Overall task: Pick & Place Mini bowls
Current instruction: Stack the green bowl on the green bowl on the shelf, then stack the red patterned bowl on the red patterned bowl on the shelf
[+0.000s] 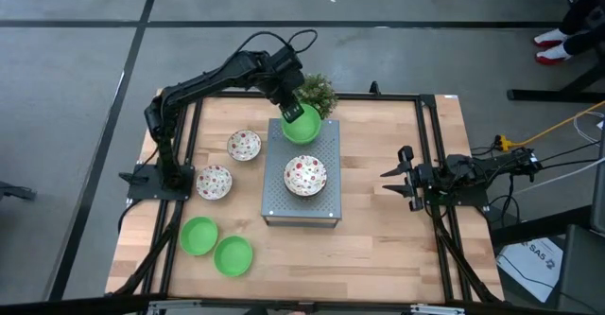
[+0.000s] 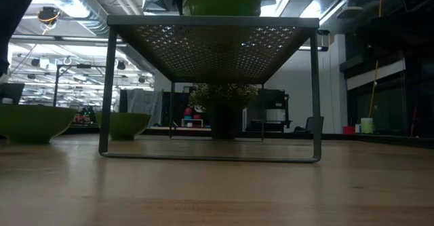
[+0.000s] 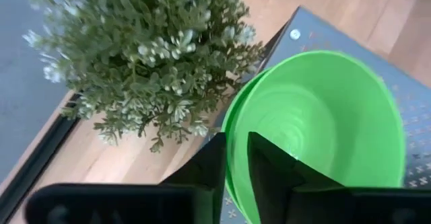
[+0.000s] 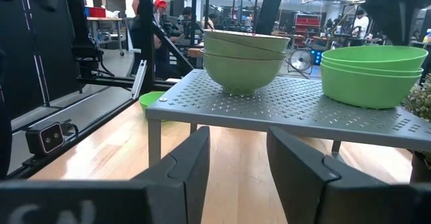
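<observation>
Wooden boards make up the table (image 1: 378, 239) we work on, with a grey floor all around it.

Nearest to us on the table lie two plain green bowls (image 1: 216, 246), side by side. A bit farther in sit two speckled bowls (image 1: 228, 164), white with red and green dots. In the middle stands a grey metal rack (image 1: 323, 204) full of little holes. On its near part rests another speckled bowl (image 1: 305, 176). On its far part sits a stack of green bowls (image 1: 302, 125), and from the side we can see more than one rim there. Right behind the rack grows a small bushy plant (image 1: 319, 93).

Our left gripper (image 3: 236, 153) is at that green stack. One finger is inside the top bowl and one is outside, with the rim between them. The fingers sit very close to the rim, but we cannot tell if they are pinching it or have just let go.

Our right gripper (image 1: 402, 175) waits off to the side, near the rack, with its fingers apart and nothing in them.

We think the bowl is being set down now. To do it well, we should open wide, go straight up, and not bump the plant or tip the stack.

A paper on the floor by the table corner has writing, but we cannot read it well.
</observation>
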